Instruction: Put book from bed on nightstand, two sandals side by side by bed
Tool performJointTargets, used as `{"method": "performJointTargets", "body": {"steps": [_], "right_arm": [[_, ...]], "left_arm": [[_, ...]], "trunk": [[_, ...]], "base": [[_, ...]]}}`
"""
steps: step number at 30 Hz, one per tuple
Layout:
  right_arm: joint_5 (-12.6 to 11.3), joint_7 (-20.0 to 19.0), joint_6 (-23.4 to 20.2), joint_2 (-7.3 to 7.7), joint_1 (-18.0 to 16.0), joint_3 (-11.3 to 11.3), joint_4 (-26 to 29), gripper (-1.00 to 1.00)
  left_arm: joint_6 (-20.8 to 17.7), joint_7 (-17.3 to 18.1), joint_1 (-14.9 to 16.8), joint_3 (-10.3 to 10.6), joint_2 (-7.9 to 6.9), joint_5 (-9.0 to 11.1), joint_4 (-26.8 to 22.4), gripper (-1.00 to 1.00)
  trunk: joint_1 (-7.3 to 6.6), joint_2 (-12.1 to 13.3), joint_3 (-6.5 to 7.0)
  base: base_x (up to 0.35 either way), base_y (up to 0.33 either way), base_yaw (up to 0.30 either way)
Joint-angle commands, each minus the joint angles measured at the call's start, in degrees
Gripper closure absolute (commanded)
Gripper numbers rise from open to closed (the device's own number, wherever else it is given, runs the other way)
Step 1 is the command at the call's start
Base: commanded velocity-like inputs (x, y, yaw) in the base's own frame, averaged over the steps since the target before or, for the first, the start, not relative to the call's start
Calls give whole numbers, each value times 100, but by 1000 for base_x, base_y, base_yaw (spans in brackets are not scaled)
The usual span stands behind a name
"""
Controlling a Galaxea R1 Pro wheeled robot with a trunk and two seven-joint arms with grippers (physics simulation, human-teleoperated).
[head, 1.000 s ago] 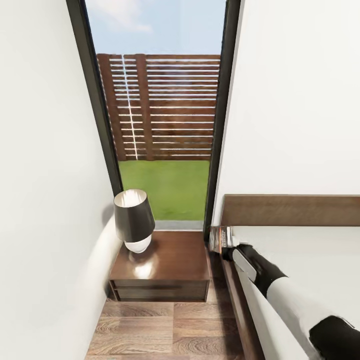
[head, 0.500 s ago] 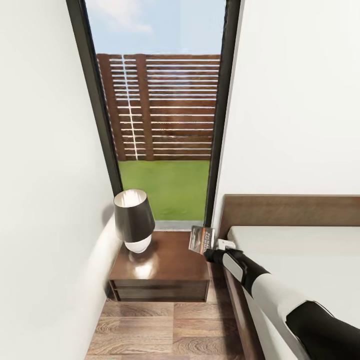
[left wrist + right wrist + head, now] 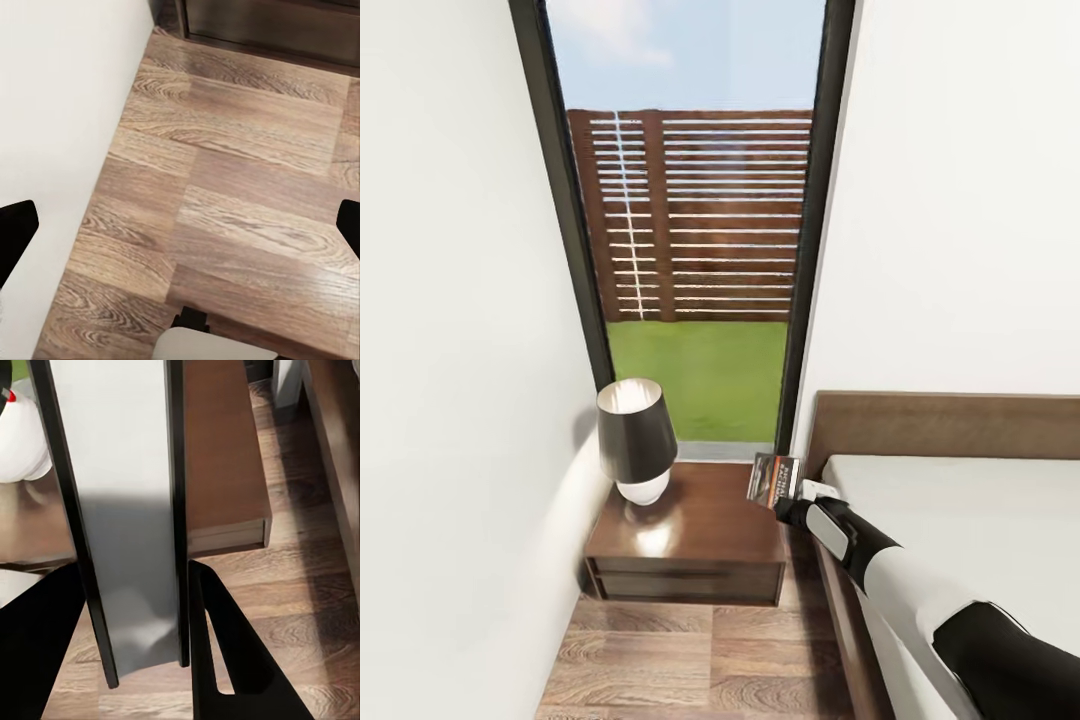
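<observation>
On my left a white wall (image 3: pixel 460 400) hems in a narrow strip of plank floor (image 3: pixel 690 660) that runs up to the nightstand (image 3: pixel 690 545), where a lamp (image 3: pixel 636 440) takes the left side and the right half is bare. My left gripper (image 3: pixel 180 225) hangs spread wide over the floor, holding nothing. Since a moment ago the book (image 3: pixel 774 479) has barely moved. Thick, dark-covered, with an orange stripe and pale print, it stands upright above the nightstand's right rear corner, pinched in my right gripper (image 3: pixel 796 497) beside the bed (image 3: pixel 960 500).

I see a dark-shaded lamp (image 3: pixel 637 440) with a white base, and a tall window (image 3: pixel 695 230) showing a slatted wooden fence (image 3: pixel 695 215) and lawn (image 3: pixel 700 375).
</observation>
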State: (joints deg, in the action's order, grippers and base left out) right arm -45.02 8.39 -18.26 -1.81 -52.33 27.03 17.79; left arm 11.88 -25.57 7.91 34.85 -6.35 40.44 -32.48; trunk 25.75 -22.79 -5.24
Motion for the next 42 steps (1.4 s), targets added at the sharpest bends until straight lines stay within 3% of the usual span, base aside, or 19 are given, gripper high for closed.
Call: {"method": "performJointTargets", "body": {"steps": [1, 10, 42], "right_arm": [[-64, 52, -23, 5, -5, 49, 14, 100], [-68, 48, -37, -2, -5, 46, 14, 100], [-77, 48, -45, -12, -5, 31, 14, 100]], "left_arm": [[34, -35, 9, 49, -7, 60, -4, -100], [34, -35, 9, 49, -7, 61, 35, -100], [34, -35, 9, 52, 2, 59, 48, -100]], "trunk": [[4, -13, -9], [4, -13, 9], [4, -13, 10]], "base": [[0, 0, 233], [0, 0, 162], [95, 16, 5]]}}
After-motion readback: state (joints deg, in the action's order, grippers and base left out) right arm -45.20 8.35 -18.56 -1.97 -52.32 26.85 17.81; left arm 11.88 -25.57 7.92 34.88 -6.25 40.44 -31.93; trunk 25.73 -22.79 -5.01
